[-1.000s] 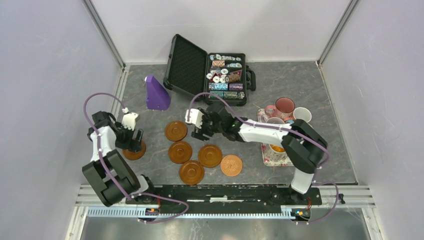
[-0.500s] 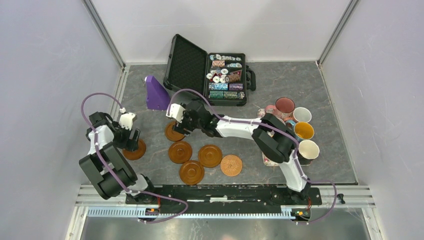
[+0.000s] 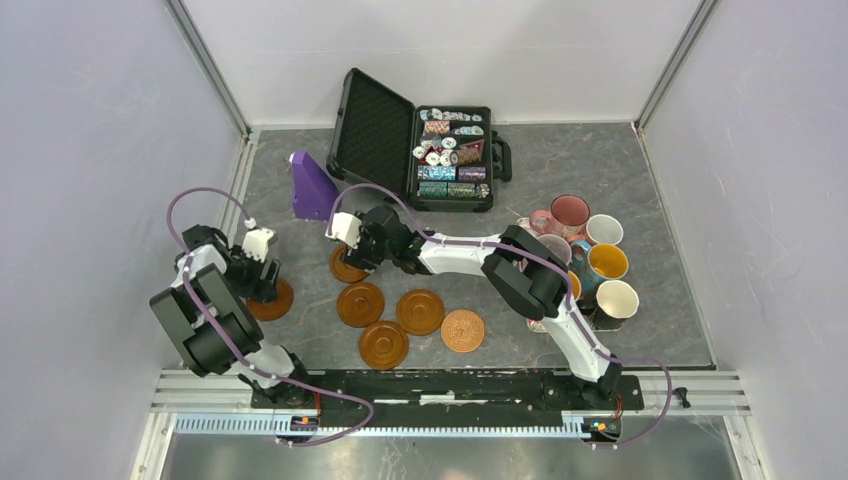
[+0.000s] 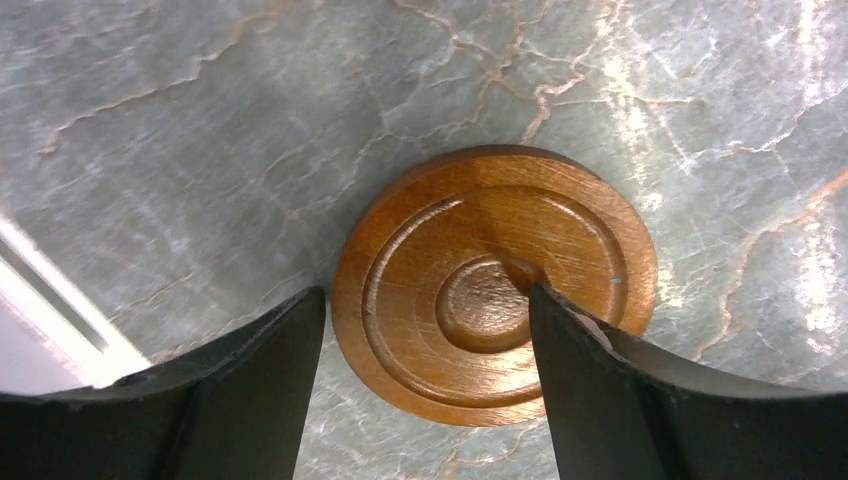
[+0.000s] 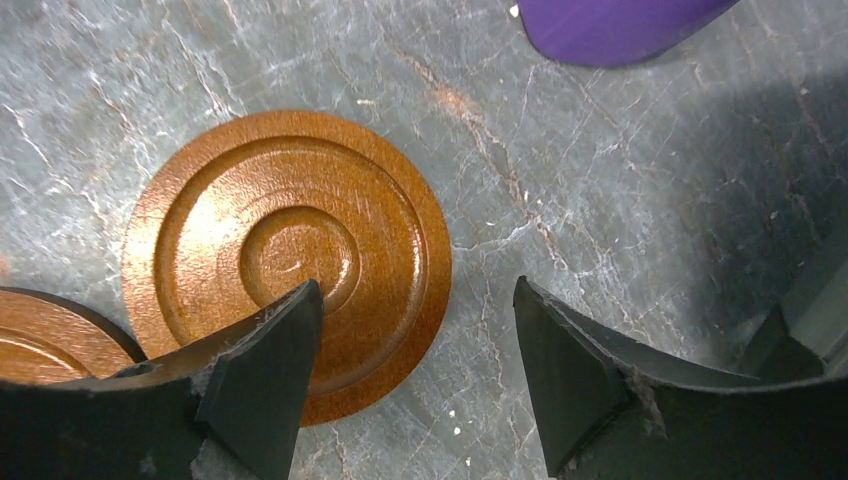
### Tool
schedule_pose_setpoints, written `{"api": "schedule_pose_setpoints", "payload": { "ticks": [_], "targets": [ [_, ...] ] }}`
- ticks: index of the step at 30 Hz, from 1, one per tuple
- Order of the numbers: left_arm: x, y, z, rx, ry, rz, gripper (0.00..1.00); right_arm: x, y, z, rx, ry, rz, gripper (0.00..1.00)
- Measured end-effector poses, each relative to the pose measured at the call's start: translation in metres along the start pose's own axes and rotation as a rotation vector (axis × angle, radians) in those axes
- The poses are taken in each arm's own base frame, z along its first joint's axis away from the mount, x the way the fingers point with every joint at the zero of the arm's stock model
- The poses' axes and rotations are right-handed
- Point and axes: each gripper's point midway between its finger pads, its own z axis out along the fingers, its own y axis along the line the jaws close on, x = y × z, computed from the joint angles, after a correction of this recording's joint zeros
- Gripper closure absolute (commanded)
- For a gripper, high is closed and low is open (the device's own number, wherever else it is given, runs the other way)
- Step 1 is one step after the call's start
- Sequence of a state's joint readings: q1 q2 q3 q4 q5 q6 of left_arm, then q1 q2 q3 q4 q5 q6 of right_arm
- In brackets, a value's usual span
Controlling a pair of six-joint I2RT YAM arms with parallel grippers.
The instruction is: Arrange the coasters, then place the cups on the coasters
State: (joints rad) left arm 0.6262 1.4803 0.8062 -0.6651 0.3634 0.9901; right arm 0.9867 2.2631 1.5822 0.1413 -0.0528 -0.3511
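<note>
Six coasters [image 3: 420, 311] lie scattered from nine to six o'clock on the table [image 3: 600, 170], not yet lined up. All the cups [image 3: 610, 262] wait at three o'clock, some hidden by the right arm [image 3: 470, 250]. The left gripper [image 4: 428, 292] and right gripper [image 5: 418, 285] each hover over a coaster, fingers spread, grasping nothing.

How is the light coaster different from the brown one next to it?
The light coaster is orange-tan; the brown coaster beside it is darker. The light coaster looks patterned; the brown coaster is shiny with rings in it. Both are round and flat.
</note>
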Motion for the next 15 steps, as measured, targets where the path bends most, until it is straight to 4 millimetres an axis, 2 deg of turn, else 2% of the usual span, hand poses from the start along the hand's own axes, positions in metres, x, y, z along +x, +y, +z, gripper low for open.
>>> {"api": "schedule_pose_setpoints", "payload": {
  "ticks": [2,9,15],
  "targets": [
    [0.001,-0.003,0.006,0.026,0.008,0.000,0.24,0.007,0.001,0.003,0.004,0.014,-0.009,0.26],
    [-0.019,-0.011,0.014,0.040,-0.008,0.082,0.41,0.012,-0.001,0.003,0.010,0.004,-0.021,0.39],
    [-0.048,-0.038,0.025,0.070,-0.032,0.201,0.46,0.033,-0.014,-0.016,0.023,0.032,-0.025,0.45]
  ]
}}
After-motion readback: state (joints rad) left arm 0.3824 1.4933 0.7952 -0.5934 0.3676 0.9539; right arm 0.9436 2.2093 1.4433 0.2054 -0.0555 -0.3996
